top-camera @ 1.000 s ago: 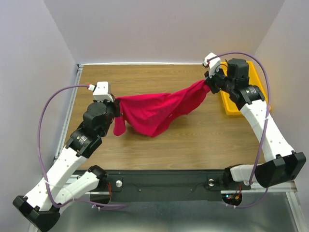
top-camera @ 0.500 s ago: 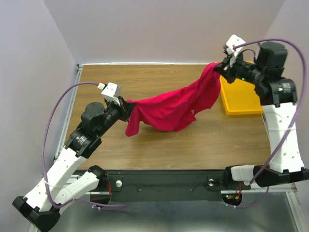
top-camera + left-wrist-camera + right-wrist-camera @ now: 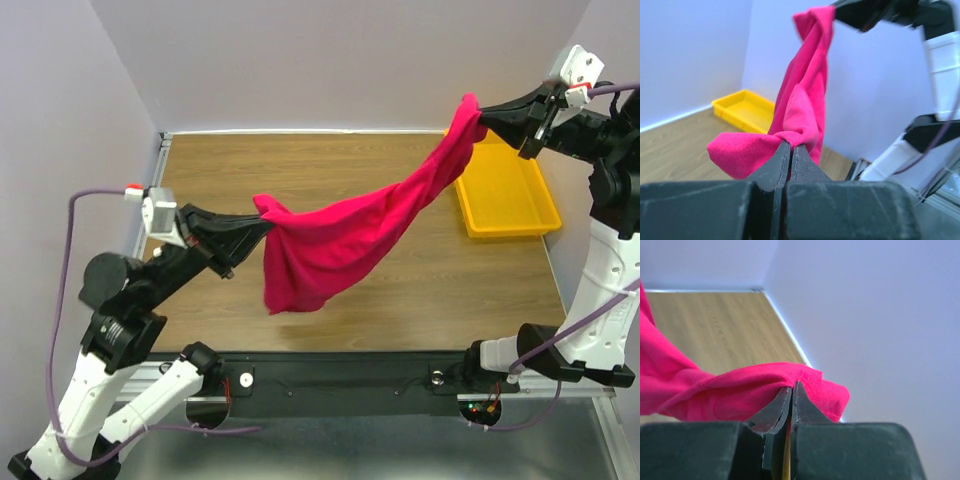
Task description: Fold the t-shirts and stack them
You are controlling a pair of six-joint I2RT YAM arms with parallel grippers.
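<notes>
A crimson-pink t-shirt (image 3: 350, 235) hangs in the air between my two grippers, stretched from lower left to upper right, its lower bulk sagging over the wooden table (image 3: 430, 290). The left gripper (image 3: 258, 215) is shut on one end of the t-shirt (image 3: 800, 107), the cloth bunched at its closed tips (image 3: 790, 145). High at the right, the right gripper (image 3: 482, 113) is shut on the other end, where a hemmed fold of t-shirt (image 3: 740, 390) drapes over its closed tips (image 3: 791, 386).
A yellow plastic tray (image 3: 520, 215) stands at the table's right edge, below the right gripper; it also shows in the left wrist view as the tray (image 3: 742, 107). Lilac walls enclose the table on three sides. Both arm bases sit on the black rail (image 3: 350, 380).
Both arms have risen and drawn apart. The right gripper went up and right, the left one up and slightly to the right, and the t-shirt has lifted off the table and stretched out.
</notes>
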